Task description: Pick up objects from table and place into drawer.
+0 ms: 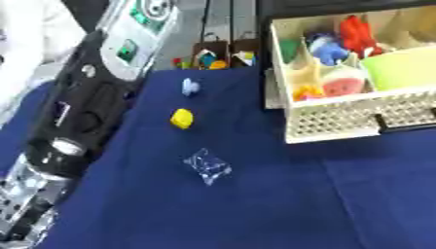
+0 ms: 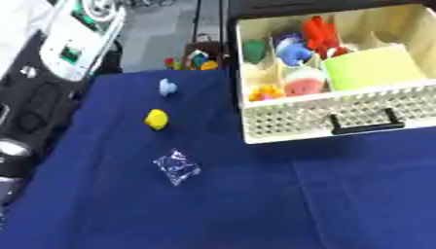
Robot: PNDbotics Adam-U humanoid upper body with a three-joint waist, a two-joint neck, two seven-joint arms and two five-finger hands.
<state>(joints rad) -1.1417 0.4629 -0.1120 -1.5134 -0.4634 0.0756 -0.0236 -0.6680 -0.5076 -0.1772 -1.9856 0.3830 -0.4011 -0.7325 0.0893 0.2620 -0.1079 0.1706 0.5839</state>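
- Blue cloth [image 1: 255, 204] covers the table and fills most of both views; grey floor and some small coloured items [image 1: 208, 59] show past its far edge, at upper centre.
- Drawer [image 2: 340, 114]: cream, with a perforated front and a black handle [image 2: 366, 124], standing open at upper right of the frame on the cloth.
- Drawer contents, by compartment: red toy [image 2: 319, 31] toward the back; blue-and-white toy [image 2: 294, 51] just left of it; green piece [image 2: 254, 49] in the far left compartment; pink-and-white round item [image 2: 302, 82] in a front middle compartment; yellow-orange bits [image 2: 265, 92] in the front left compartment; lime-green block [image 2: 374, 68] filling the large compartment at right.
- Three objects lie loose on the cloth, left of the drawer, in a rough line running from far to near:
- pale blue object [image 1: 190, 86], farthest, near the cloth's far edge;
- yellow object [image 1: 181, 118], just nearer than the blue one, apart from it;
- clear crinkled packet [image 1: 207, 166], nearest, about centre frame, well apart from the drawer.
- None of the three touches another, and none touches the drawer.
- Left arm [image 1: 85, 107]: black with a silver joint, enters along the left edge, running from the lower left corner toward the top edge, beside a white-and-green device [image 1: 136, 34] at top left.
- Left hand [image 1: 21, 209]: its fingers are out of view beyond the top edge; cannot tell how they stand. It touches none of the objects.
- Right hand: shows in neither view.
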